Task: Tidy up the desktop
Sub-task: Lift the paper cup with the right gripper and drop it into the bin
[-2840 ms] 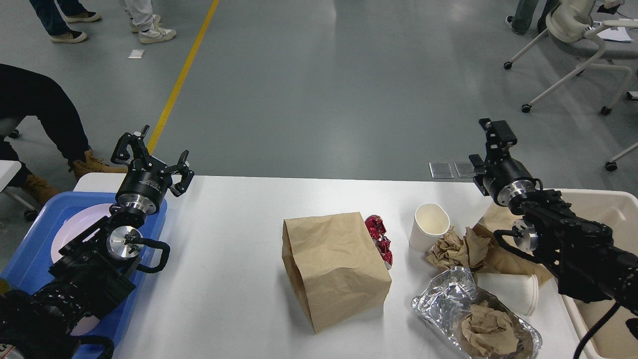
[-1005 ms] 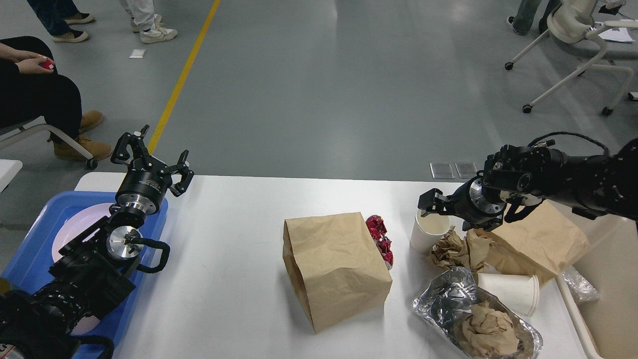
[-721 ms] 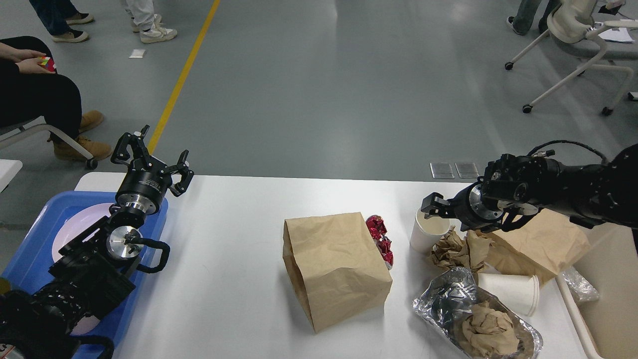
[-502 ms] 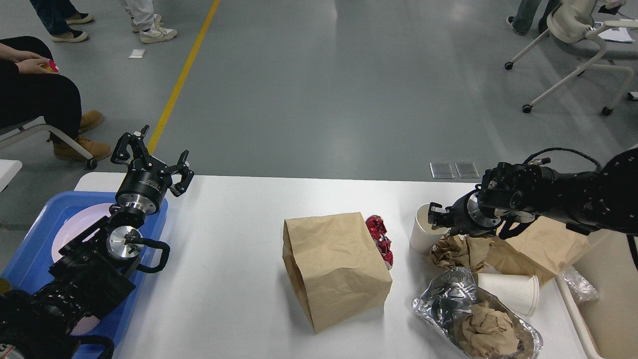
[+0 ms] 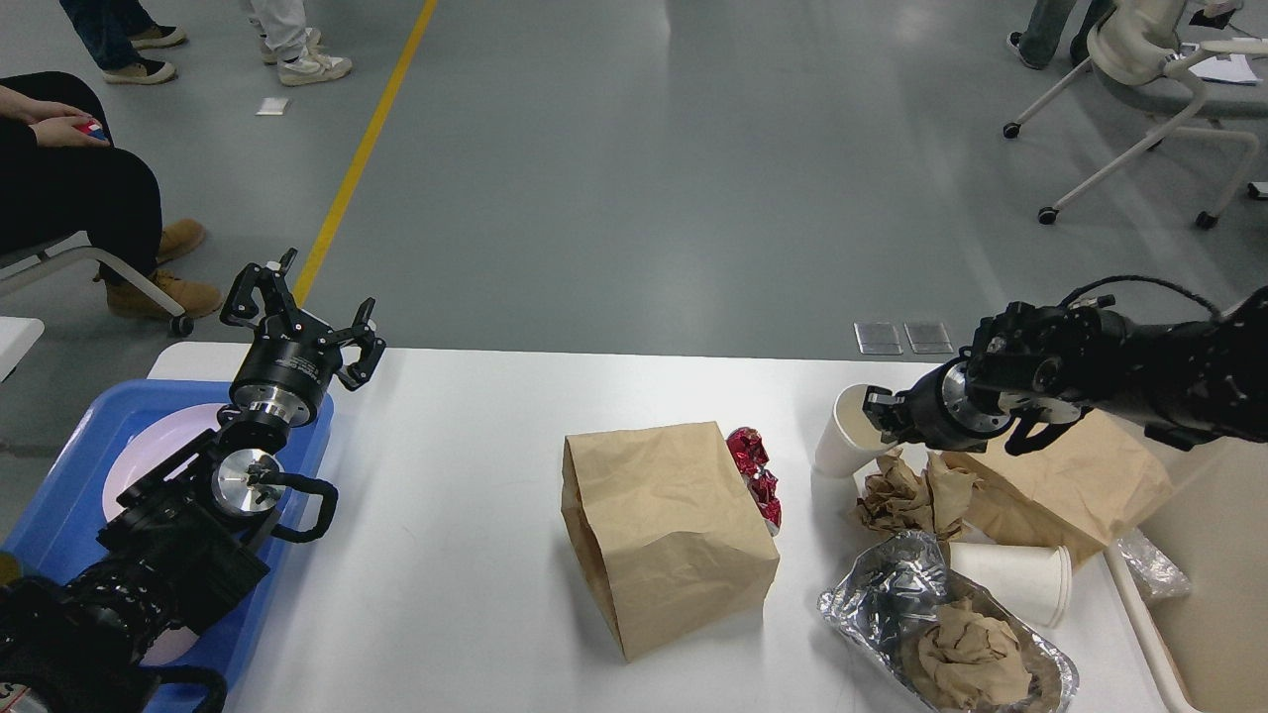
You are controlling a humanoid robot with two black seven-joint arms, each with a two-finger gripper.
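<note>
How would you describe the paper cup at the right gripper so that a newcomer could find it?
On the right half of the desktop, past the big standing brown bag, a white paper cup tilts at the right gripper. Unlike the other cup, it is not lying flat.

So the table (image 5: 475,555) runs across the whole front. A tray (image 5: 59,495) sits at its left end with a plate (image 5: 139,451) in it, and the left pincer (image 5: 302,312) hangs over the tray's far corner. A bag (image 5: 664,530) lies mid-table, with a wrapper (image 5: 755,475) tucked against its right side. Right of that is a cup (image 5: 842,436), tilted to the right, with the right pincer (image 5: 877,416) at its rim, looks like it's gripping it but hard to be sure. Wads (image 5: 906,495) sit in front of the cup, a second bag (image 5: 1070,485) to their right. Nearer me there's a second cup (image 5: 1015,579) on its side and a foil pan (image 5: 941,624) with a wad (image 5: 966,659) in it. A bin (image 5: 1204,584) sits at the far right.
</note>
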